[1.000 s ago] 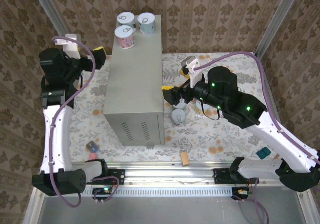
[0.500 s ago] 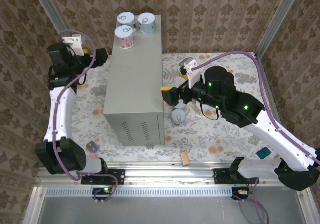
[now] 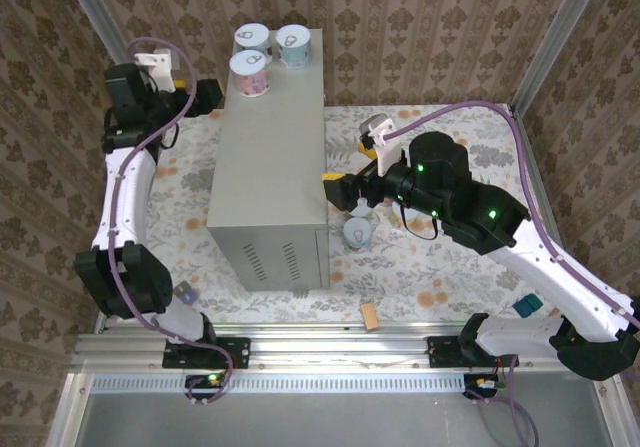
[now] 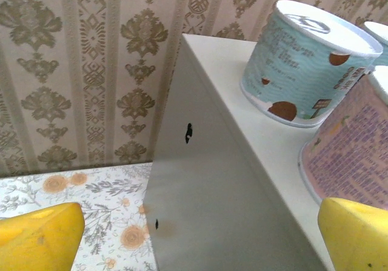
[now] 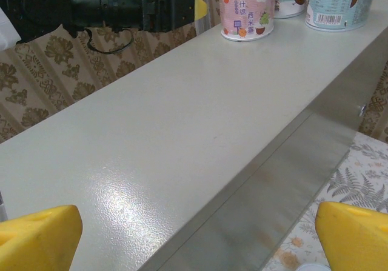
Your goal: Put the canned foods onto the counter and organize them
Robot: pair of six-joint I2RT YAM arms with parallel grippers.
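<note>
**Top view.** The grey box-shaped table [image 3: 270, 157] stands left of centre in the frame, on the floral floor surface [image 3: 440, 267].
- Three cans sit upright in a tight group at the far end of its top, at upper centre of the frame.
- The pink can [image 3: 249, 71] is nearest. The pale blue can [image 3: 293, 43] is behind it to the right, and the third can [image 3: 252, 38] is behind it to the left.
- I cannot tell whether they touch each other.

**Left claw** [image 3: 208, 97]: upper left of the frame, just beside the table's left edge and level with the pink can.
- It is spread wide, with nothing between the fingers.
- In the left wrist view its yellow fingertips [image 4: 39, 234] sit in the two bottom corners, far apart.
- The table's top edge and grey side wall run up the frame between them.
- At the right of that frame a pale blue label and a pink label stand upright on the top.

**Right claw** [image 3: 338, 192]: right of centre, close against the table's right side.
- It is spread wide and grips nothing.
- In the right wrist view its yellow fingertips [image 5: 36, 237] also sit in the bottom corners, with the table top stretching away between them.
- The cans are at the upper right of that frame and the left claw at the upper left.

**Loose can** [image 3: 357, 234]: upright with its white lid up on the floral floor surface. It sits just below the right claw in the frame, near the table's right side and apart from it.
</note>
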